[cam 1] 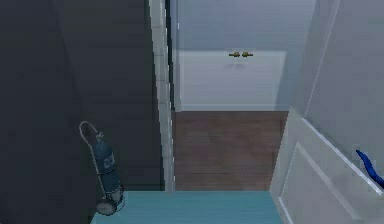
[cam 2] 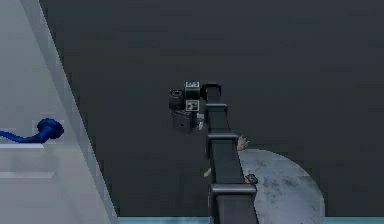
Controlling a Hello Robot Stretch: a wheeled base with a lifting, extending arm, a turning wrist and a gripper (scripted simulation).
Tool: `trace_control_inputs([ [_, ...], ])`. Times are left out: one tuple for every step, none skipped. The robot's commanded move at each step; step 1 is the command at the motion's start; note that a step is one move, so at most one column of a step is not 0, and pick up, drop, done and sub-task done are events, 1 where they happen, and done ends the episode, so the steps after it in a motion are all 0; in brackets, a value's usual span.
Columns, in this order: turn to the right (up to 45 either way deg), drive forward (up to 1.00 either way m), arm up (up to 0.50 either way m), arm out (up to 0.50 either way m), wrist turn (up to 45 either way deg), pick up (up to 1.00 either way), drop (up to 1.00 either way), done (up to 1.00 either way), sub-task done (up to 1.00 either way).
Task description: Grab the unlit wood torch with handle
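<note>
A slim blue-grey looped-handle thing (cam 1: 104, 172), a gas cylinder on a wheeled cart, leans at the forward view's lower left against a dark wall (cam 1: 60, 80), its foot at the edge of a pale blue strip (cam 1: 190, 210). Right of it a white frame edge (cam 1: 158, 90) opens onto brown floor (cam 1: 228, 145) running to a far white door (cam 1: 230, 80), hemmed at right by a white panel (cam 1: 320, 170) bearing a blue curved thing (cam 1: 370, 166). In the arm side view's centre the pincer (cam 2: 182, 115) holds nothing against bare wall; I cannot tell whether it is spread or pressed together.
</note>
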Motion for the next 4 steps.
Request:
trace_control_inputs([
  [0.0,0.00,-0.30,0.00,0.0,0.00,0.00,0.00,0.00],
  [0.0,0.00,0.00,0.00,0.0,1.00,0.00,0.00,0.00],
  [0.0,0.00,0.10,0.00,0.0,0.00,0.00,0.00,0.00],
  [0.0,0.00,0.00,0.00,0.0,0.00,0.00,1.00,0.00],
])
